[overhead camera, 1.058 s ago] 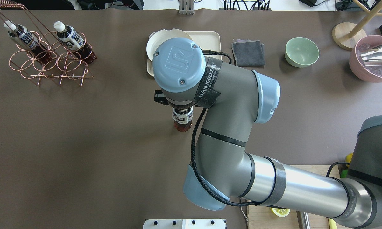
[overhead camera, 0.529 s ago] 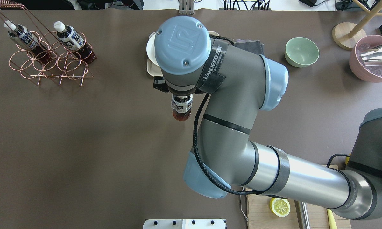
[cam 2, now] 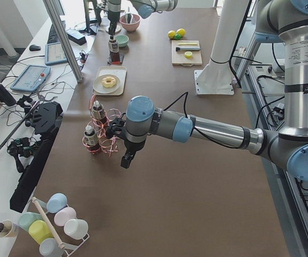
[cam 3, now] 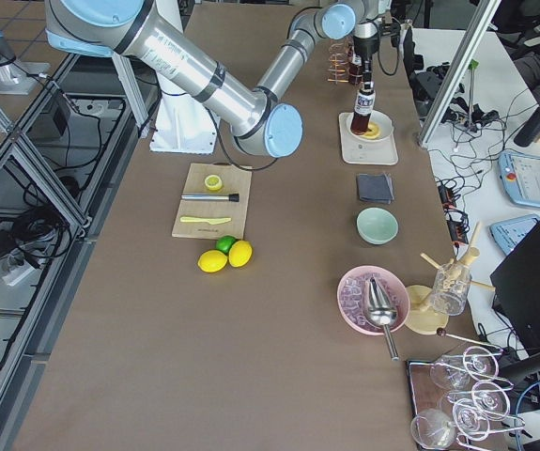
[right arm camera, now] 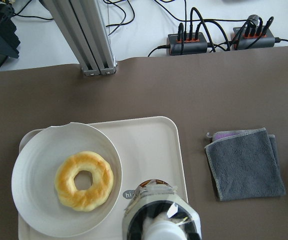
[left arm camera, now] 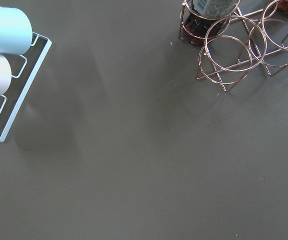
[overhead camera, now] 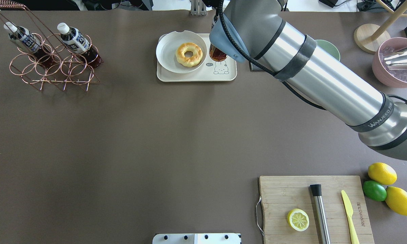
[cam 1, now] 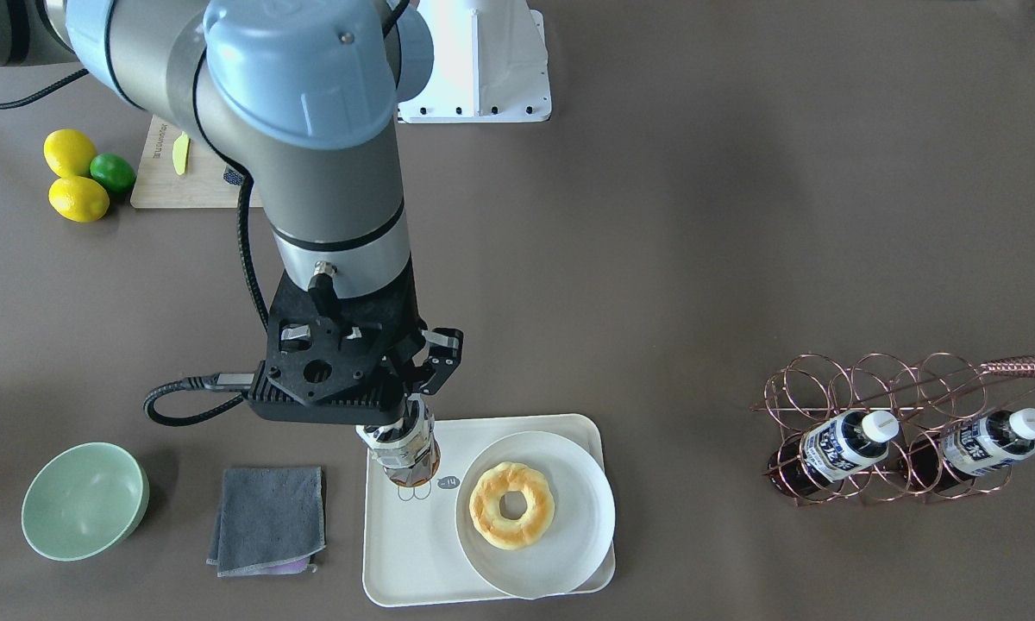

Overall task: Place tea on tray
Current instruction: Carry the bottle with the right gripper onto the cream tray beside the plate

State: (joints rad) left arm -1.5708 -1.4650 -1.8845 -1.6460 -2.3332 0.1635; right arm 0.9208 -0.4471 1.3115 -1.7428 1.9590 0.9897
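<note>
My right gripper [cam 1: 401, 421] is shut on the tea bottle [cam 1: 406, 454] and holds it upright by the neck over the cream tray [cam 1: 405, 552]. The bottle's base is at the tray's corner beside the bear drawing [overhead camera: 220, 68]; I cannot tell whether it touches the tray. The bottle also shows in the overhead view [overhead camera: 217, 54] and the right wrist view [right arm camera: 160, 212]. My left gripper [cam 2: 127, 158] hangs near the copper rack in the exterior left view only; I cannot tell whether it is open or shut.
A white plate [cam 1: 569, 548] with a doughnut [cam 1: 511, 504] fills the tray's other half. A grey cloth [cam 1: 267, 517] and green bowl [cam 1: 84, 500] lie beside the tray. The copper rack [cam 1: 906, 388] holds two alike bottles. A cutting board [overhead camera: 285, 193] lies near the robot.
My right arm has carried the bottle away from the robot, from above the table's middle to over the tray beside the plate.
</note>
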